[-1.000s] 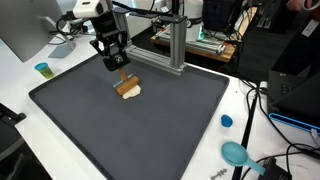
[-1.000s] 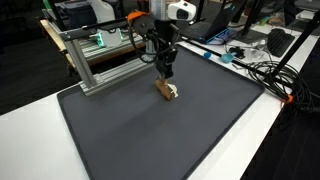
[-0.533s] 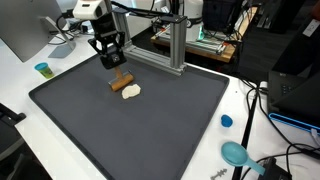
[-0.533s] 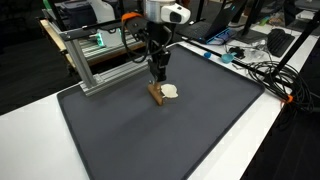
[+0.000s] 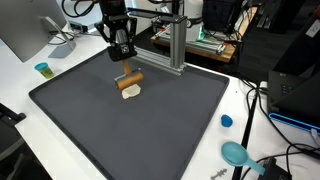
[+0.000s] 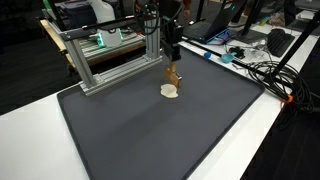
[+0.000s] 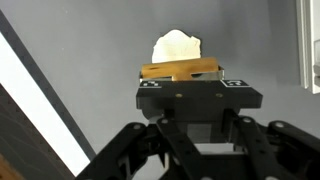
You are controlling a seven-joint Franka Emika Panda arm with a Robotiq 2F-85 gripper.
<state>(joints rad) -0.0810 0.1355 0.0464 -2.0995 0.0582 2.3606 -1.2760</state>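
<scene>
My gripper (image 5: 124, 62) hangs over the far part of the dark grey mat (image 5: 120, 135) and is shut on a small brown wooden roller (image 5: 130, 79), held a little above the mat. A flat white piece (image 5: 131, 92) lies on the mat right under the roller. Both exterior views show this: gripper (image 6: 172, 58), roller (image 6: 172, 75), white piece (image 6: 171, 91). In the wrist view the roller (image 7: 180, 70) lies crosswise at my fingertips (image 7: 191, 80), with the white piece (image 7: 176, 46) beyond it. The fingertips themselves are mostly hidden.
An aluminium frame (image 5: 176, 45) stands at the mat's far edge, close behind the gripper, also seen in an exterior view (image 6: 95, 62). A blue cup (image 5: 42, 69), a blue cap (image 5: 226, 121) and a teal scoop (image 5: 236, 153) sit on the white table. Cables (image 6: 262, 70) lie beside the mat.
The gripper has risen and shifted sideways, lifting the wooden roller off the mat. The white piece stays on the mat.
</scene>
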